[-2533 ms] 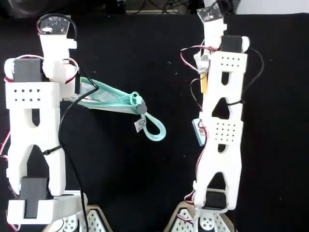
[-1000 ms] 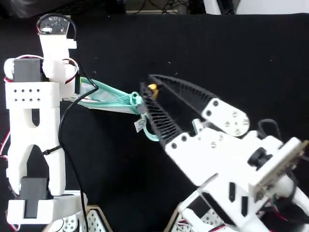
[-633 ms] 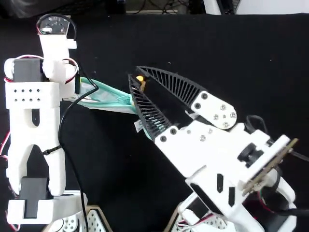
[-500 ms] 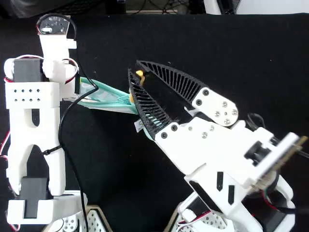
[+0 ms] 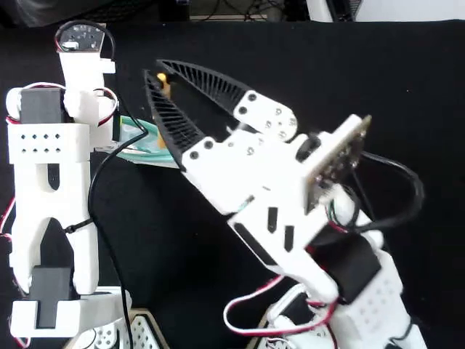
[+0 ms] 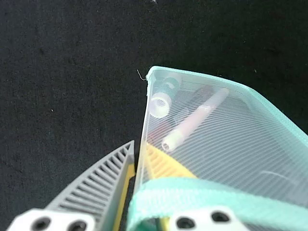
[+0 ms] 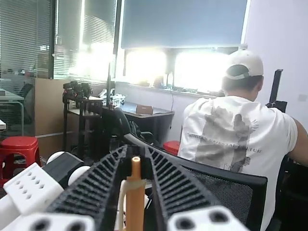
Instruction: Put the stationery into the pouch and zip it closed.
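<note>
The pouch [image 5: 136, 144] is clear mesh with teal trim and is held above the black table by the left arm. My left gripper [image 5: 120, 138] is shut on its edge. In the left wrist view the pouch [image 6: 216, 139] holds a pale pen [image 6: 192, 126] and a white cap [image 6: 159, 105], with my left gripper [image 6: 139, 192] clamped on its rim. My right gripper [image 5: 155, 70], with black ribbed fingers, hangs raised over the pouch's far side, shut on an orange pen [image 5: 165, 83]. The right wrist view shows that pen [image 7: 135, 192] upright in my right gripper [image 7: 136, 151].
The black tabletop [image 5: 407, 87] has free room at the far right and along the back. A black cable [image 5: 109, 240] runs down beside the left arm. The raised right arm [image 5: 290, 203] hides the pouch's zipper end and loop.
The right arm rose from rest at the right, then swung left and back with the orange pen, from the pouch's zipper end to above its far side. Left arm and pouch stayed still.
</note>
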Robot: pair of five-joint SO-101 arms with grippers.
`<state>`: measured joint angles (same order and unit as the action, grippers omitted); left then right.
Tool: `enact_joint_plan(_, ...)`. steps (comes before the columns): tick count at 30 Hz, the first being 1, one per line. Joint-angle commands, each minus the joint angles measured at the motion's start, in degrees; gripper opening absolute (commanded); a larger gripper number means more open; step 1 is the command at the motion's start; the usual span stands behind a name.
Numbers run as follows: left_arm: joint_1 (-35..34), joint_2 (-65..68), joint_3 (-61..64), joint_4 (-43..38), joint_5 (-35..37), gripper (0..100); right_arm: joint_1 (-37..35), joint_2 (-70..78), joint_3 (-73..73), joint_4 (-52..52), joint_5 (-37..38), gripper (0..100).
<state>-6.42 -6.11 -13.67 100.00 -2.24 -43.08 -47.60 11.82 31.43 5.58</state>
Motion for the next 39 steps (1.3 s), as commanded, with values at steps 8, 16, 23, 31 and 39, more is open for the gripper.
enact_joint_plan(8, -3.7, 0.5, 0.7, -0.2, -0.2, 3, 1.3, 3.7, 8.2, -7.2, -0.2, 1.2)
enact_joint_plan(16, -3.6, 0.5, 0.7, -0.4, -0.4, 3, 3.5, 3.6, 19.4, -8.3, 0.6, 1.2)
enact_joint_plan(23, -3.6, 0.5, 0.7, -0.4, -0.3, 3, -1.9, 0.2, 22.5, -1.1, 9.8, 1.5)
enact_joint_plan(31, -3.6, 0.5, 0.7, -0.5, -0.3, 3, -2.5, -1.3, 14.3, 12.9, 14.9, 36.0)
enact_joint_plan(39, -3.6, 0.5, 0.7, -0.5, -0.4, 3, 3.0, -7.9, 0.1, 24.1, 14.8, 27.6)
